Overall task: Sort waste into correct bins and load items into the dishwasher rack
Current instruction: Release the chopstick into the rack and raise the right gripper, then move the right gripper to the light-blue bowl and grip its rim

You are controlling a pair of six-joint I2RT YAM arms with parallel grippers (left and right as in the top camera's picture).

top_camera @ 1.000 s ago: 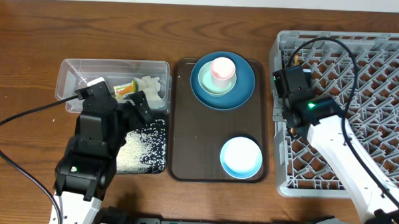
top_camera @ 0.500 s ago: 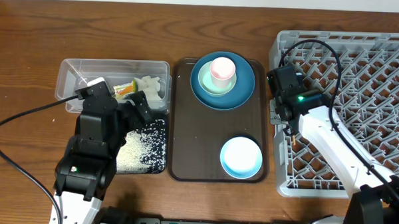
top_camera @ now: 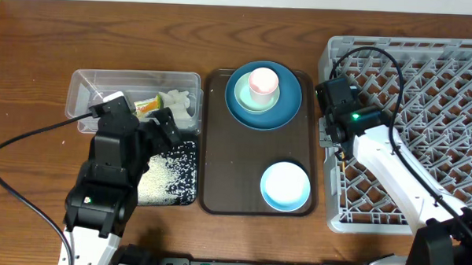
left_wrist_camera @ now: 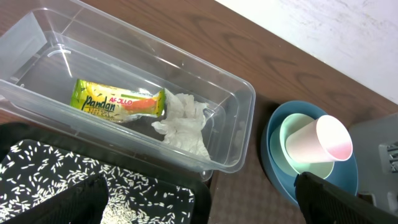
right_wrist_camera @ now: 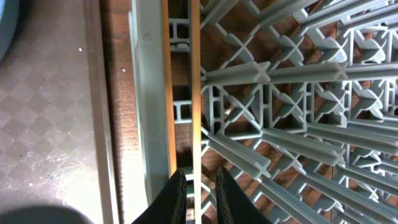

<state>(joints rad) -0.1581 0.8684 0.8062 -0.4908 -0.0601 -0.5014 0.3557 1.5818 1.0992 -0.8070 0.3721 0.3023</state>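
Currently right end effector (right_wrist_camera: 200,177), jaws barely parted (clamping nothing), straddles one chopstick (right_wrist_camera: 196,74) at dishwasher rack's (right_wrist_camera: 236,76) nine-o'clock edge; careless retraction could flick it off.

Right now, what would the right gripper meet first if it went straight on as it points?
Probably the two thin wooden chopsticks lying on the grey plastic lattice rack, just ahead of the right gripper; depth is unclear.

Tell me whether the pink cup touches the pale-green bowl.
Touching. The left wrist view shows the pink cup standing upright inside the pale-green bowl, resting on it.
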